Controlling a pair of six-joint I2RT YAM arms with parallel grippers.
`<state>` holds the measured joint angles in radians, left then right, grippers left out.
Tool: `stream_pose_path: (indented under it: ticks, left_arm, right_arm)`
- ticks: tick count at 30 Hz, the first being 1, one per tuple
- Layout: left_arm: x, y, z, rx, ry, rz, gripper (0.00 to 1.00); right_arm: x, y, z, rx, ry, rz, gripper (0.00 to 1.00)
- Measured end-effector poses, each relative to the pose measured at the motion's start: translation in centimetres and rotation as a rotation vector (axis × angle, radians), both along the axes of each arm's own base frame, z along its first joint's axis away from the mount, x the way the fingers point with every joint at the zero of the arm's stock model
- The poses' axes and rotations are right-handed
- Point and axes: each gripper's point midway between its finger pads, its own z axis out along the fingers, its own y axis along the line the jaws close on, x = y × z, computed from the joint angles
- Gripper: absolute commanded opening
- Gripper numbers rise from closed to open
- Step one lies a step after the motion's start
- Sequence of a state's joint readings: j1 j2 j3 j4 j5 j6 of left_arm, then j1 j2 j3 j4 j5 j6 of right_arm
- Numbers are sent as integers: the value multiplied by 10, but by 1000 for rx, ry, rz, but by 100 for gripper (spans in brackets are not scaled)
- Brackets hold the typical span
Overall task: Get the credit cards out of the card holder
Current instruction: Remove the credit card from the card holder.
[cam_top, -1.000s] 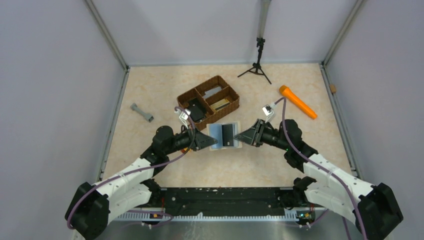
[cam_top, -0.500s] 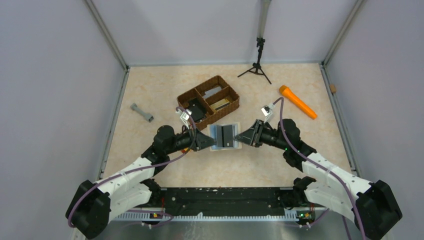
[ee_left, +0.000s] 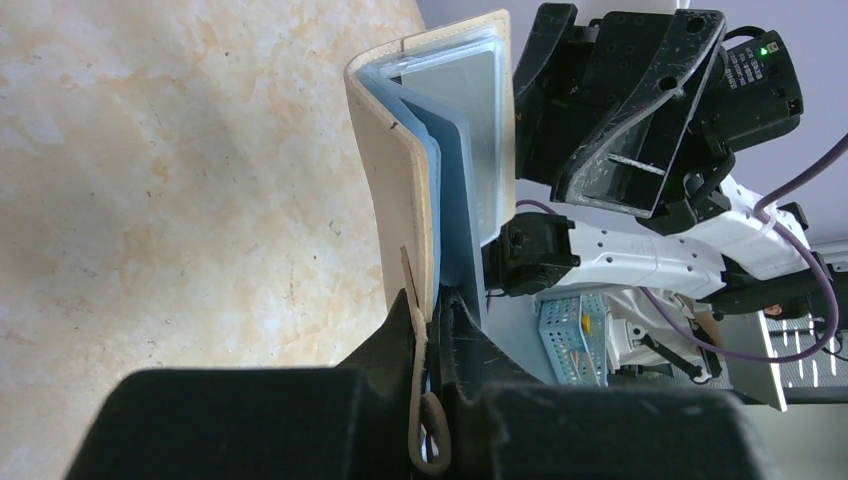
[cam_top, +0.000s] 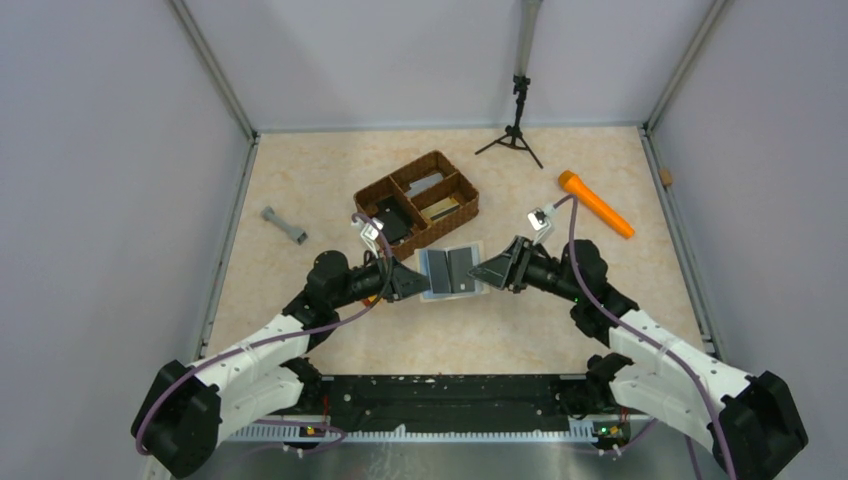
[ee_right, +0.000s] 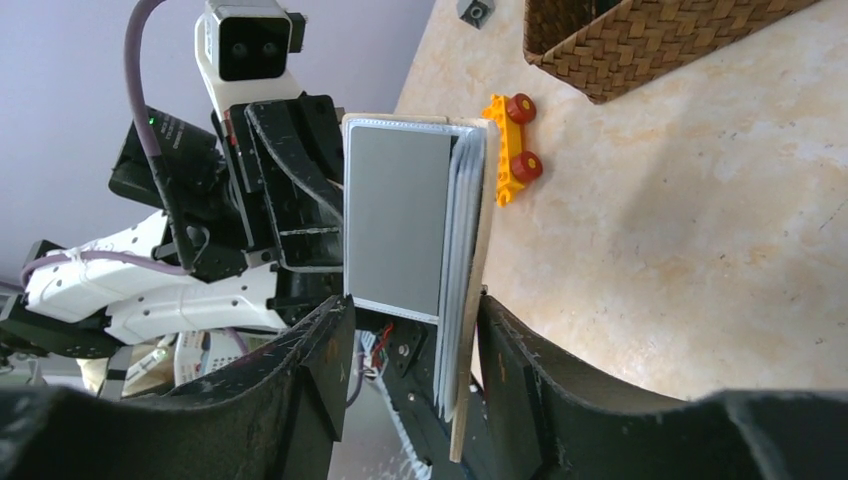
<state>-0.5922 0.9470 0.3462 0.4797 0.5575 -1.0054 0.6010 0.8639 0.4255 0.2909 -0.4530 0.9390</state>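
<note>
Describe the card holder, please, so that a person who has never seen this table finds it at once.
On the beige table, look at the arms' side of the brown wicker tray. The card holder is held there, open like a book, between the left end effector and the right end effector. Only it is cream outside with pale blue sleeves.

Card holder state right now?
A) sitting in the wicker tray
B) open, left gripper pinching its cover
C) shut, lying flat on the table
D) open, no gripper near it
B: in the left wrist view the left gripper is shut on the cream cover of the card holder, and its pale blue sleeves fan apart.
</note>
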Motion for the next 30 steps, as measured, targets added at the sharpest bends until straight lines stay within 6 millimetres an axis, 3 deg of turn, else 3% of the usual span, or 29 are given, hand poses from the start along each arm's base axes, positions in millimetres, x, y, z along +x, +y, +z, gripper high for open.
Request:
stream_pose_path:
  ticks: [5, 7, 10, 13, 18, 26, 30]
  left_arm:
    - [-1, -1, 2, -9, -2, -5, 0]
    - [-2, -1, 5, -20, -6, -11, 0]
    - [-3, -2, 11, -38, -20, -24, 0]
    - [-3, -2, 11, -38, -19, -24, 1]
    - [-2, -2, 11, -39, -22, -18, 21]
    - [-10, 4, 18, -81, -55, -10, 61]
    - [-15, 8, 23, -113, -75, -4, 69]
  right_arm:
    - [1, 2, -7, -17, 13, 11, 44]
    - [1, 4, -17, -39, 38, 22, 37]
    - [2, 6, -33, -72, 80, 33, 18]
    - [-1, 8, -32, -68, 85, 52, 7]
    - [-1, 6, -25, -86, 67, 48, 1]
    - [-7, -1, -29, -118, 85, 34, 0]
    - [-10, -2, -31, -120, 102, 43, 0]
